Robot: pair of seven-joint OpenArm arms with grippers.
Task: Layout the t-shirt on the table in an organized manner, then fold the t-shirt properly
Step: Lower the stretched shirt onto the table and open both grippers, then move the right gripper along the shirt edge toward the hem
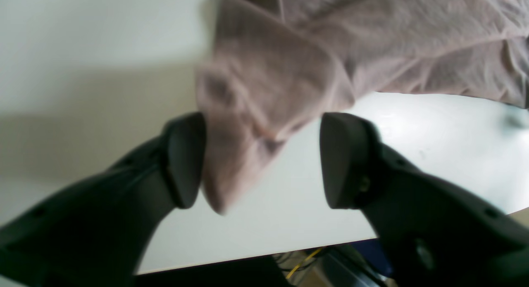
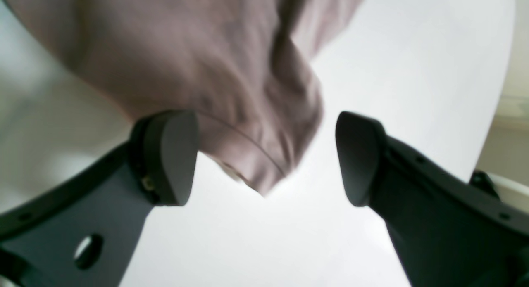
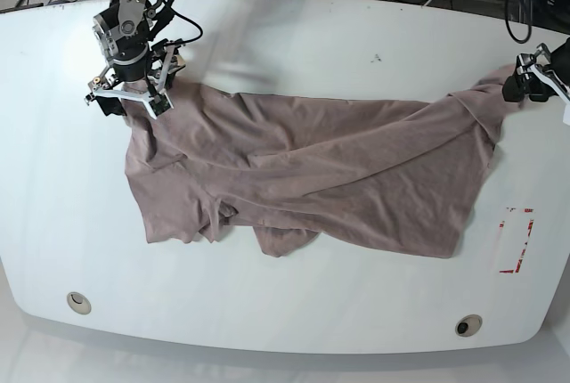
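Left wrist view shows the left tool point(image 1: 262, 161) with its two dark matte, rounded pads spread apart; a blurred corner of the t-shirt point(image 1: 264, 93) hangs between them, brushing against the pad on the picture's left, and I cannot tell whether it is merely draped there or caught. The cloth is soft, dusty mauve-brown, faintly ribbed by its weave and creased into loose folds; its far end is cut off by the top of the frame. Beneath it lies the glossy white desk point(image 1: 434, 163), whose edge runs across the bottom, with cables dimly seen below.

In the right wrist view the right tool point(image 2: 266, 159) is likewise spread wide, its pads smooth and dark. A rounded, hemmed lobe of the t-shirt point(image 2: 198, 72) droops between them, close against the pad on the picture's left; motion blur hides whether it touches. The desk point(image 2: 413, 72) behind is a bright, featureless white.

From the base view, the t-shirt point(image 3: 303, 174) stretches across the middle of the desk point(image 3: 285, 312), wrinkled and bunched rather than flat. The right tool point(image 3: 132, 98) sits at the shirt's upper left corner, the left tool point(image 3: 534, 80) at its far right tip. Nearer the camera than the shirt, two round grommet holes point(image 3: 78, 302) mark the front rim, and red tape marks point(image 3: 517, 240) lie just right of the hem.
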